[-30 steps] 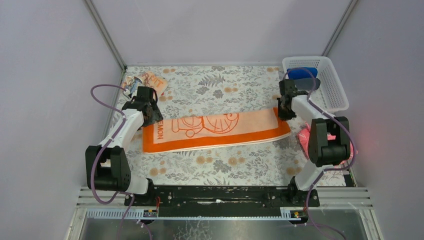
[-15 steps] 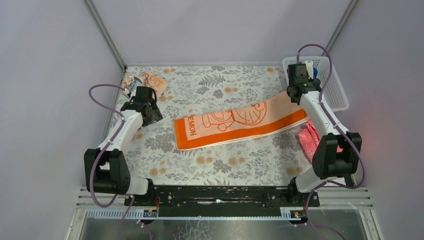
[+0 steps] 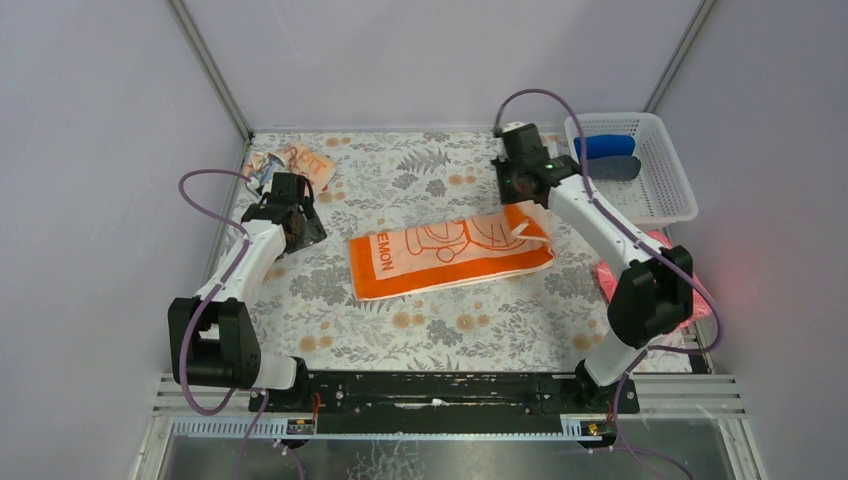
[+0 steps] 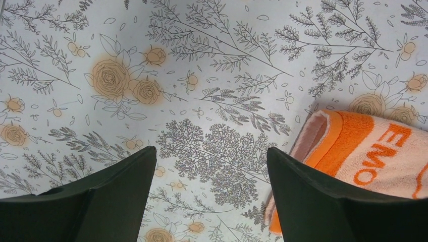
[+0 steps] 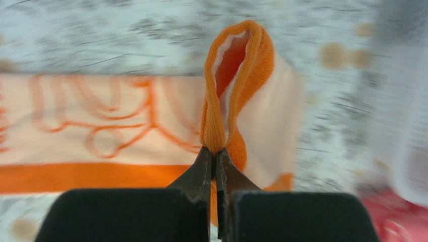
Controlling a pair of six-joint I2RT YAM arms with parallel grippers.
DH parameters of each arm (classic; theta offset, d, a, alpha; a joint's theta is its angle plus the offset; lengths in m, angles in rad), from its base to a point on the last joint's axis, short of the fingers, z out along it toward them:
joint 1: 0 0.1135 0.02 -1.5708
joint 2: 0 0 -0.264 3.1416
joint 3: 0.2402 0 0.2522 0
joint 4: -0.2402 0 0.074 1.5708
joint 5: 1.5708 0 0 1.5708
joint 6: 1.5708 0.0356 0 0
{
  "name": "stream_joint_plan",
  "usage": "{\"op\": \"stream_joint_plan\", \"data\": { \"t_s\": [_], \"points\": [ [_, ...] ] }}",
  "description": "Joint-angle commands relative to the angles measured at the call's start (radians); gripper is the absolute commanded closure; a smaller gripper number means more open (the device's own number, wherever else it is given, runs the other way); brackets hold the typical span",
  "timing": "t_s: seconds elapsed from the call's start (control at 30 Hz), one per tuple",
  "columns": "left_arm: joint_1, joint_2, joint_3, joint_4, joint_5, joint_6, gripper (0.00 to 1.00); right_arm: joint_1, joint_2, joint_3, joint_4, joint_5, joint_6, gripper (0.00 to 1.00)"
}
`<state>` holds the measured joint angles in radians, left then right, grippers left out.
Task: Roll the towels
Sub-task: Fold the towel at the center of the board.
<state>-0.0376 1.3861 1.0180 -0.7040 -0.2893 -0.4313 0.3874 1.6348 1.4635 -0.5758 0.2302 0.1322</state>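
The right gripper [image 3: 521, 182] is pinching the orange hem of the orange-bordered towel [image 3: 440, 262], its two fingertips pressed tight together on the cloth. In the right wrist view the hem is standing up as a narrow loop straight above the closed tips, with the cream centre and its orange line drawing spreading away to the left below it. From above, the towel is lying slantwise across the middle of the floral cloth [image 3: 440, 335], its right end lifting and folding back over itself under that gripper.

The left gripper [image 4: 212, 156] is hanging with its jaws spread wide and nothing between them, over bare floral cloth just beside the towel's left end. The lettered end is showing next to the right finger [image 4: 303, 186] and partly behind it.

The pale peach towel [image 3: 295, 163] is lying crumpled in the far left corner, near the left gripper. The white basket [image 3: 668, 200] is sitting in the far right corner, holding a blue roll [image 3: 605, 146] and a dark grey roll [image 3: 616, 167]. A pink cloth [image 3: 607, 272] is lying at the right edge, just past the towel's right end. Bare cloth is lying open along the towel's near side and also between its far side and the back edge
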Motion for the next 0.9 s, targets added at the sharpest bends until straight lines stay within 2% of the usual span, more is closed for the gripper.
{"op": "stream_joint_plan", "data": {
  "t_s": [0.0,0.13,0.4,0.87],
  "points": [
    [-0.001,-0.018,-0.009,0.031,0.015,0.003,0.20,0.109,0.081,0.083,-0.018,-0.285,0.130,1.00],
    [-0.002,-0.017,-0.009,0.032,0.024,0.004,0.20,0.208,0.133,0.124,0.022,-0.344,0.207,1.00],
    [-0.001,-0.012,-0.010,0.034,0.046,0.005,0.20,0.320,0.215,0.183,0.105,-0.453,0.339,1.00],
    [0.000,0.008,-0.011,0.038,0.087,0.011,0.22,0.400,0.317,0.205,0.293,-0.532,0.526,1.00]
  ]
}}
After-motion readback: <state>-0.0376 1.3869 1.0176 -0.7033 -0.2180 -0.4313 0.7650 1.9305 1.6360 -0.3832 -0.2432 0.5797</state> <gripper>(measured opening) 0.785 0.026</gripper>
